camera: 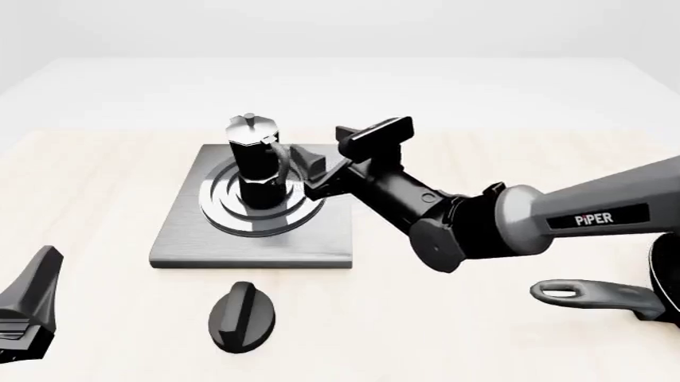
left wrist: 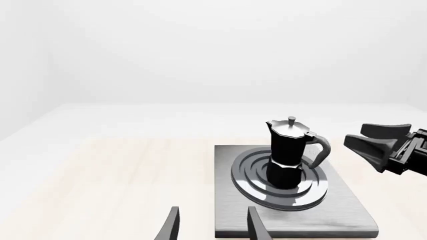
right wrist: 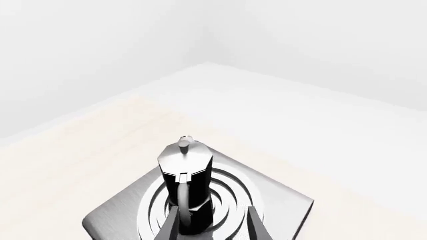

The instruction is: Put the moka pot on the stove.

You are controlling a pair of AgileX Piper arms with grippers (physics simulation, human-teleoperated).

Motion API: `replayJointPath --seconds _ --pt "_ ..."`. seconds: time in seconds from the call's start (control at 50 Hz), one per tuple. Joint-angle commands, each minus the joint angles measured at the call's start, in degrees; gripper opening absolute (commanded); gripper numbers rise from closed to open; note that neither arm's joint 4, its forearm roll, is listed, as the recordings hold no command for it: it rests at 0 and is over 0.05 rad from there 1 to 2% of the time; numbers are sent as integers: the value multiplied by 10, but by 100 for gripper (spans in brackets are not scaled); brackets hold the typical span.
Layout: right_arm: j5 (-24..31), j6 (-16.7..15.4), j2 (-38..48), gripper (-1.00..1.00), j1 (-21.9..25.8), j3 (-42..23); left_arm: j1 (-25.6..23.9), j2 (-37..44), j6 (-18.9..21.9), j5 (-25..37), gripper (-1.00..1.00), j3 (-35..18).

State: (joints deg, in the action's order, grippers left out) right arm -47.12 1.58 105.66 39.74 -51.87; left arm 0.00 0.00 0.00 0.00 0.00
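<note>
We see the faceted black moka pot with silver lid [camera: 255, 163] upright on the brushed-grey square stove's [camera: 191, 239] ring burner. Rigid, likely top-heavy; its curved handle suits gripping. Right claw [camera: 318, 171] open beside it; left claw [left wrist: 210, 227] open, apart.

The right arm reaches in from the right, its grey forearm marked PIPER running up and leftward into a black wrist. The right gripper [camera: 318, 171] sits at the end of that wrist, fingers pointing away from the arm's base. Its jaws are parted, one finger [right wrist: 172, 227] on each side of an open gap, and from the wrist camera nothing looks clamped between them. The left arm lies low and drawn back, only its black tip showing near the front corner. The left gripper [left wrist: 212, 227] also has its two fingers apart, holding nothing, well away from the right one.
</note>
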Motion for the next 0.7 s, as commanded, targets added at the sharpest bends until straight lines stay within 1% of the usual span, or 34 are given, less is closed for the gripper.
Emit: replayJointPath --seconds 0.02,0.56,0.7 --pt "-5 -1 -18 100 -7 20 0 0 0 0 100 0" --pt "-25 5 -30 100 -32 60 0 0 0 0 100 0" --pt "-29 2 -33 100 -36 66 0 0 0 0 100 0"
